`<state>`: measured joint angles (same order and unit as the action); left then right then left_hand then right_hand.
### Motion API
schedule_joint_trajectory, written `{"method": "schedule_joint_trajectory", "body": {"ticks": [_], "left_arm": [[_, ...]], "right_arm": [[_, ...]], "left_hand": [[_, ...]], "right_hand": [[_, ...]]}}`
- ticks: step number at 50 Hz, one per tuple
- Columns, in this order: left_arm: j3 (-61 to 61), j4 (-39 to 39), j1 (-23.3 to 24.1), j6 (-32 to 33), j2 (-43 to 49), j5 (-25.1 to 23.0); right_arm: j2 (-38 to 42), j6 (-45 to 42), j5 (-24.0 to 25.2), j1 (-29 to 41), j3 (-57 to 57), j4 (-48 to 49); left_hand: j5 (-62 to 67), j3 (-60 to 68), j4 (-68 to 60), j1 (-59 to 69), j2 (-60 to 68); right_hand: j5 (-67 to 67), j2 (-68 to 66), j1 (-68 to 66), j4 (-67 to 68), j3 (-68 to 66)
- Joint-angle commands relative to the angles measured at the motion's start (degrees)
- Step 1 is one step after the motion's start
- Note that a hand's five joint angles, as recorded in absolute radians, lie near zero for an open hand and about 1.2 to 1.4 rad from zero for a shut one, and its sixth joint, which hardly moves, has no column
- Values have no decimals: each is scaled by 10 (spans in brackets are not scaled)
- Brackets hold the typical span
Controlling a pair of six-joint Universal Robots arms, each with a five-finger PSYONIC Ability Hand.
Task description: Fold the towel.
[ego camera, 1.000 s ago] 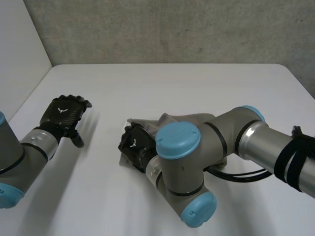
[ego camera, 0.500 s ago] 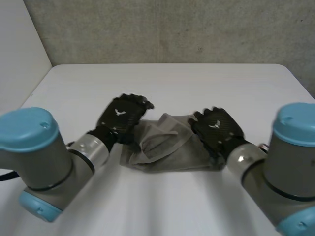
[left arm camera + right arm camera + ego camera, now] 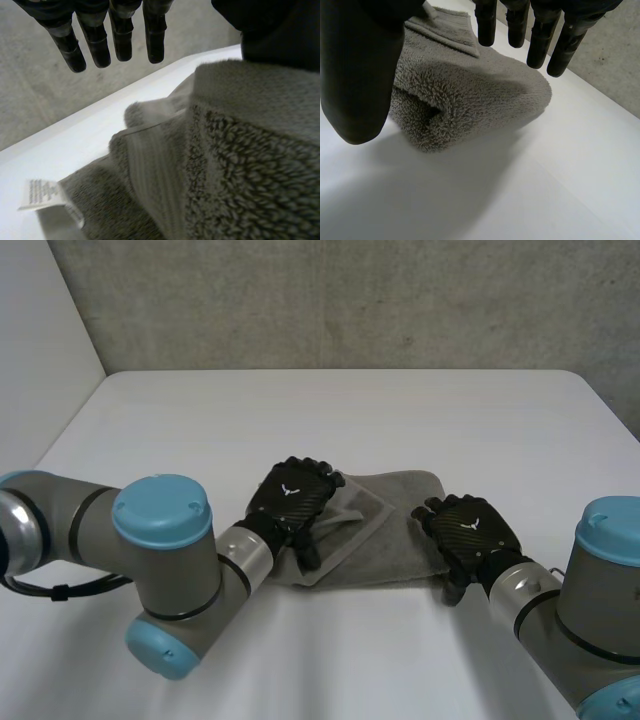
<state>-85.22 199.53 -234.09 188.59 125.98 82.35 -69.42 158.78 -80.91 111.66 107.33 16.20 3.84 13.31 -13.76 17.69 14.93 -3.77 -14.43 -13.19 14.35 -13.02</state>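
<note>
- Near the middle of the white table (image 3: 350, 410) you have the grey towel (image 3: 395, 535), lying as a loose, doubled-over bundle between the two hands.
- Your left hand (image 3: 290, 502) sits over the towel's left end. In the left wrist view its fingers (image 3: 122, 37) hang straight and clear of the pile, so it is open and grips nothing. The thumb is close against the raised cloth, but I see no pinch.
- Your right hand (image 3: 468, 535) is at the towel's right edge. In the right wrist view its fingers (image 3: 540, 42) are straight above the cloth and its thumb (image 3: 360, 75) stands apart from them, so this hand is open too, with the towel's rounded end under the palm.
- Done so far, as I judge it: at least one fold is in. The right end shows a soft, rolled fold with layers stacked.
- Left to do, as I judge it: the left end is untidy. A flap lies skewed across the top, edges do not line up, and the white label (image 3: 42, 194) pokes out at the corner.
- You would probably need to square that flap, press the layers flat, and perhaps fold once more.
</note>
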Motion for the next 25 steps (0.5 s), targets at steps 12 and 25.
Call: {"method": "schedule_joint_trajectory", "body": {"ticks": [12,25], "left_arm": [[17,3,-76,108,22,112],[-9,-1,-120,95,-12,108]], "right_arm": [[0,0,-1,1,1,2],[-1,-1,-3,5,5,2]], "left_hand": [[11,-33,38,-28,0],[1,-33,38,-38,-10]], "right_hand": [[38,44,32,-44,30],[38,44,32,-44,30]]}}
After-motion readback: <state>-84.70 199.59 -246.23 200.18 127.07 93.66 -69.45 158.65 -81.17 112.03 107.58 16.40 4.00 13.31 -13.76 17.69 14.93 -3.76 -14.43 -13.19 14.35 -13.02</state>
